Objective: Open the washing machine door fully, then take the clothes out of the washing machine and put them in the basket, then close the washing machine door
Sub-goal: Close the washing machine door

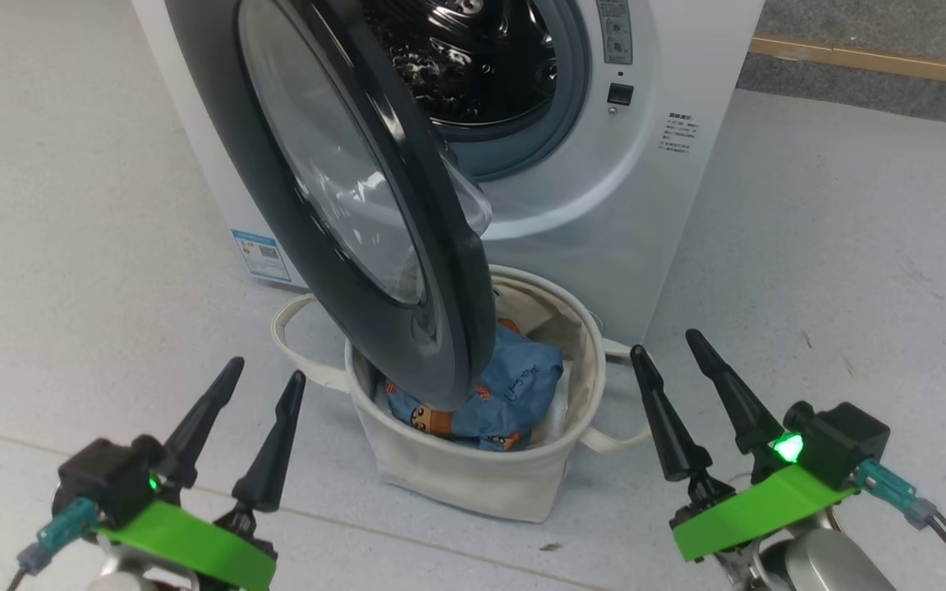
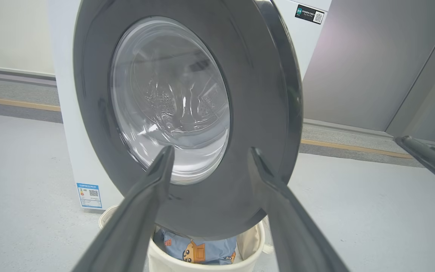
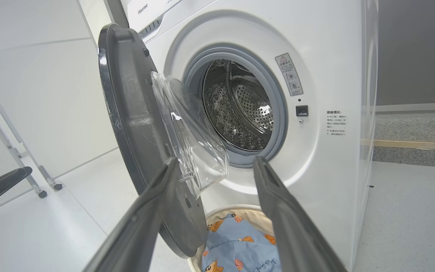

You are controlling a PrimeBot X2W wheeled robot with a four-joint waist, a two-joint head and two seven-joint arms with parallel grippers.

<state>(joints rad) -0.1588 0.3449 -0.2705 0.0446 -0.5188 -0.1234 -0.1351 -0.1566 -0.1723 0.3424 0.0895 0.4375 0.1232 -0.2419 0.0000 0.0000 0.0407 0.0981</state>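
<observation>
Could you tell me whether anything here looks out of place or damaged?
Nothing looks spilled or broken. The one awkward thing is the washing machine door: it stands open with its lower rim hanging right over the basket, partly covering the clothes inside. The drum looks empty.

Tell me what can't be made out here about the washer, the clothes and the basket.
- Clothes: in the head view, the left part is hidden behind the lower rim of the washing machine door.
- Basket: in the right wrist view, it is cut off by the bottom edge.
- Drum: in the head view, the top is cut off by the edge and the left side is behind the door.
- Blue label and warning sticker: the print is too small to read.
</observation>
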